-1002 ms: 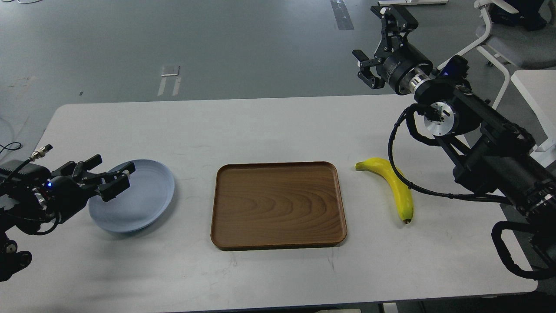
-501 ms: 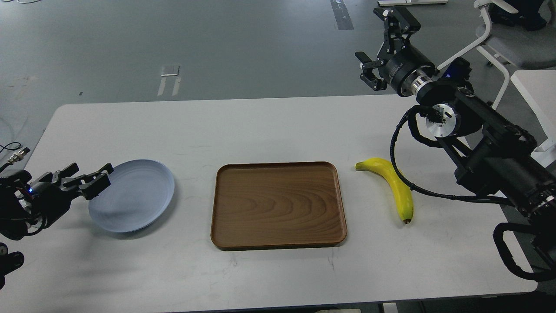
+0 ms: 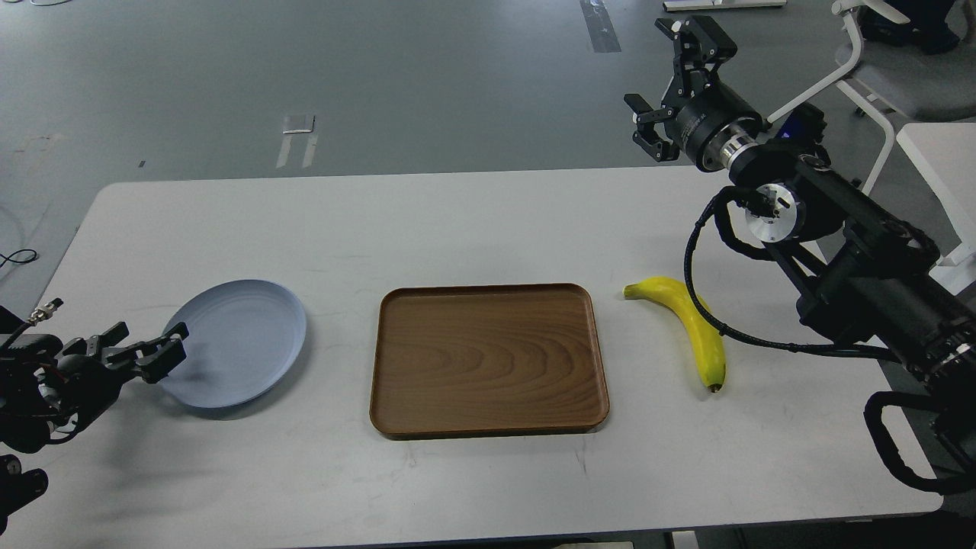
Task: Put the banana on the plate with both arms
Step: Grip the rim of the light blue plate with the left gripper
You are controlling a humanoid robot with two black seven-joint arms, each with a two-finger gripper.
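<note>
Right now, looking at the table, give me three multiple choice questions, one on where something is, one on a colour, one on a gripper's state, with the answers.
1. Where does the banana lie?
A. on the plate
B. on the tray
C. on the table, right of the tray

2. What colour is the plate?
A. pale grey-blue
B. red
C. brown

3. How is the right gripper?
A. shut on the banana
B. open, holding nothing
C. shut on the plate

Answers:
1. C, the banana rests on the bare table beside the tray, touching neither tray nor plate.
2. A, the plate at the left is pale grey-blue, while the tray is brown.
3. B, the right gripper is raised beyond the table's far edge, its fingers spread with nothing between them. The left gripper is open too, beside the plate.
</note>
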